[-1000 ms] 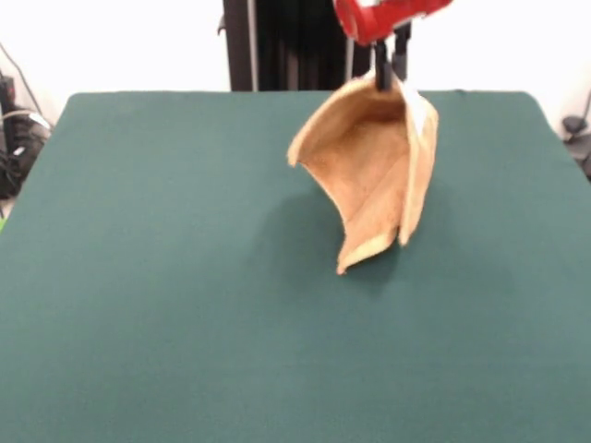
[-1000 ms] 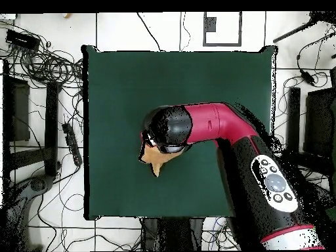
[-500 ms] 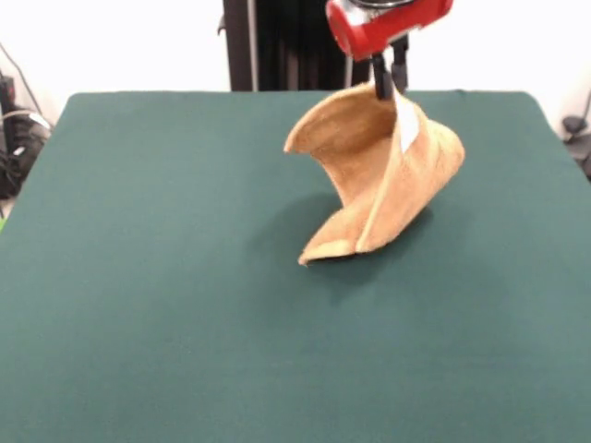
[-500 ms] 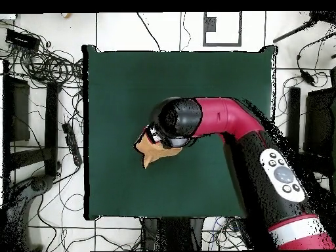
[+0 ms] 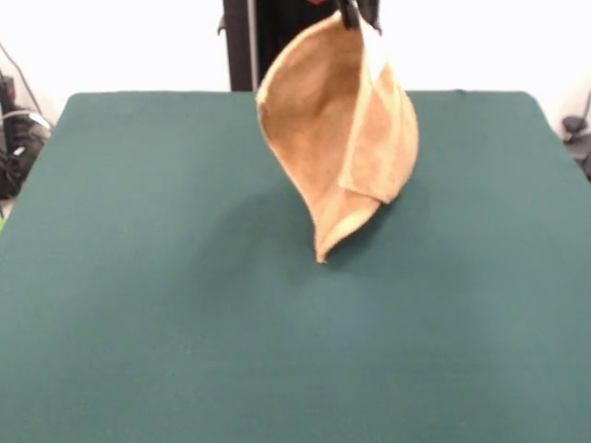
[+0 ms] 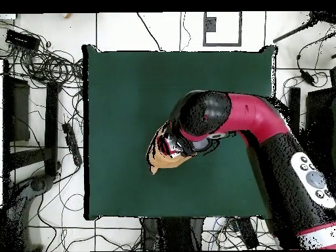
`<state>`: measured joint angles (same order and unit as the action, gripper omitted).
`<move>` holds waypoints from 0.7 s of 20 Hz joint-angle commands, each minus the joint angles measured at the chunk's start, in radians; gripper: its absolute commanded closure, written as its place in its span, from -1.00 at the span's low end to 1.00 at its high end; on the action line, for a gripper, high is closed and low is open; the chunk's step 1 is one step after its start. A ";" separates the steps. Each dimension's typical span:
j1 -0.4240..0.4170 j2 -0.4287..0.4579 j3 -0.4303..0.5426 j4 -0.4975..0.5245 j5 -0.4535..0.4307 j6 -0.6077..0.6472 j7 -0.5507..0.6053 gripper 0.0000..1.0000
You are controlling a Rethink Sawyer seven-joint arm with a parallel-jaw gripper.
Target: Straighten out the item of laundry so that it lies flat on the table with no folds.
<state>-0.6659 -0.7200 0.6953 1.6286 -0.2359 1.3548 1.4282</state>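
The item of laundry, an orange-tan terry towel, hangs folded and curled from its top corner. My gripper shows only as dark tips at the top edge of the front view, shut on that corner. A white strip runs down the towel's upper right edge. Its lowest point hangs at or just above the green table, right of centre, with a faint shadow beneath; I cannot tell if it touches. In the overhead view the towel pokes out from under the arm's wrist, which hides the gripper.
The red and black arm crosses the table's right side in the overhead view. Cables and dark equipment lie on the floor around the table. A black pedestal stands behind the far edge.
The gripper has risen and shifted slightly left in the front view, lifting the towel. Its lower fold, broader half a second ago, now hangs to a point.
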 commanded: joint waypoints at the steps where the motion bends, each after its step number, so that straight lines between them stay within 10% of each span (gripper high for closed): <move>1: -0.010 -0.020 0.151 0.028 0.065 0.178 -0.226 1.00; 14: -0.061 -0.073 0.230 0.042 0.117 0.283 -0.177 1.00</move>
<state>-0.7394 -0.7953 0.8207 1.6292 -0.1651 1.5291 1.4282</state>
